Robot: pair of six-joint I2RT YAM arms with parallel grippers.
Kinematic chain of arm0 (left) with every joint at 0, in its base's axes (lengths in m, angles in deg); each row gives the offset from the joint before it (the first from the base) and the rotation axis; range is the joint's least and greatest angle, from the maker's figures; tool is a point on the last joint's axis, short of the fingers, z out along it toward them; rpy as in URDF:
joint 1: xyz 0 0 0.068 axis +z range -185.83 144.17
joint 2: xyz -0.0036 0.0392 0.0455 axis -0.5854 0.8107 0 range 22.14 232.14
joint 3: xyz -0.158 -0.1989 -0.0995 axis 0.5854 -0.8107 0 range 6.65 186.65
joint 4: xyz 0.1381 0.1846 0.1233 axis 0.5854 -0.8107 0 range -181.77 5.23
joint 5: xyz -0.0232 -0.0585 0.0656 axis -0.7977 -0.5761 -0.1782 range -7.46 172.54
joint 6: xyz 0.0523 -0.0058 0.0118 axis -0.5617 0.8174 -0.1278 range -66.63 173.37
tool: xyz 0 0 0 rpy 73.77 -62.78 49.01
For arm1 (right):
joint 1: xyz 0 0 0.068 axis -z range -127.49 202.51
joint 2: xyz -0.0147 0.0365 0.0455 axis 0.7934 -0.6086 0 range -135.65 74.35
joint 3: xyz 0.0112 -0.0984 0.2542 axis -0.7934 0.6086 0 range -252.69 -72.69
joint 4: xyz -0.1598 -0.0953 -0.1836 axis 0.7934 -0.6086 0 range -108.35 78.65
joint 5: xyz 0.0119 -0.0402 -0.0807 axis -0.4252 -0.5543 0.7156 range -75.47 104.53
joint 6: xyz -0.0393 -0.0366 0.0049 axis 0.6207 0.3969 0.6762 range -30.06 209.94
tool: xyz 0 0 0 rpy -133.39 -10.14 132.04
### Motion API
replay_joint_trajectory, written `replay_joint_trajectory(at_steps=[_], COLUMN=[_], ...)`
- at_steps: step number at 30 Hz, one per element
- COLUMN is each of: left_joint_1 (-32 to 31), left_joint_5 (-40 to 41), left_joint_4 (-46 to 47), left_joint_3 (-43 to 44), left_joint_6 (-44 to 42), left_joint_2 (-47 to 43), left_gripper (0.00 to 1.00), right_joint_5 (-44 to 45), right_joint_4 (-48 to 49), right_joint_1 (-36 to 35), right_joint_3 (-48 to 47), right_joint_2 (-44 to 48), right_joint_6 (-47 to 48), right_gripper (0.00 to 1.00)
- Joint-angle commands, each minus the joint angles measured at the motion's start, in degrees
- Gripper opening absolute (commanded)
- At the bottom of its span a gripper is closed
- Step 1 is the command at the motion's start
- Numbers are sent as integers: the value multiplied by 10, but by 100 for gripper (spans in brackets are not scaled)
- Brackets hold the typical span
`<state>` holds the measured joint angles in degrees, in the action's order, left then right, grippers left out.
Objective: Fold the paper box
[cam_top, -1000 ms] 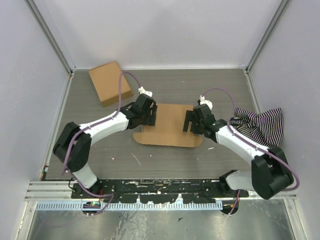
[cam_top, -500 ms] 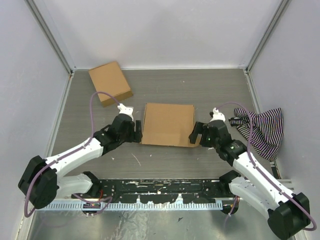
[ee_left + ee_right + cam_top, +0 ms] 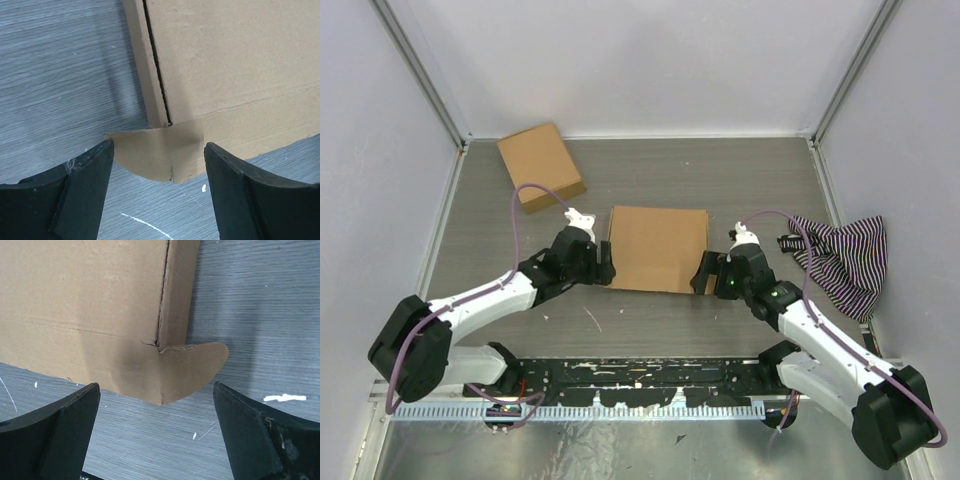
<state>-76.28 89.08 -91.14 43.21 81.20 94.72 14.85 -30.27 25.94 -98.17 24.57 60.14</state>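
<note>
the paper box [image 3: 658, 248] lies folded flat, lid down — left gripper [image 3: 604, 269] and right gripper [image 3: 703, 273] both spread at its 2 near corners.

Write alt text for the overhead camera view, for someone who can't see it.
A shallow brown paper box lies in the middle, with the left gripper and right gripper open at its near corners. A smaller cardboard box sits far left; a striped cloth lies at right.

Left arm [image 3: 485, 298], right arm [image 3: 817, 327]: white link shells, black joint housings, bulky black shoulder blocks. One purple cable [image 3: 526, 190] per arm, looping free above the wrist, then running along the links. Small white block [image 3: 578, 216] on each wrist. Left jaws, right jaws: matte black, broad wedges; pale fibres on the left pair.
</note>
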Motion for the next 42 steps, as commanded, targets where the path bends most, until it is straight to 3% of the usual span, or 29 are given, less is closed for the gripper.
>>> replay_joint_trajectory(at_steps=[1, 10, 20, 36, 42], left_joint_1=[-1, -2, -1, -1, -1], left_joint_5=[-29, -43, -84, -122, -136], left_joint_4=[40, 45, 43, -137, -166], left_joint_3=[5, 7, 3, 96, 116], left_joint_6=[12, 9, 15, 21, 26], left_joint_2=[24, 42, 39, 6, -12], left_gripper=[80, 80, 74, 59, 58], right_joint_5=[-24, -23, -10, -24, -24], right_joint_4=[46, 70, 50, -48, -74], right_joint_1=[-3, -13, -64, -67, -67], right_joint_3=[-7, -14, -40, -105, -124], right_joint_2=[-9, -49, -56, -31, -34], right_joint_6=[23, 32, 26, 3, -4], right_gripper=[100, 98, 83, 56, 54])
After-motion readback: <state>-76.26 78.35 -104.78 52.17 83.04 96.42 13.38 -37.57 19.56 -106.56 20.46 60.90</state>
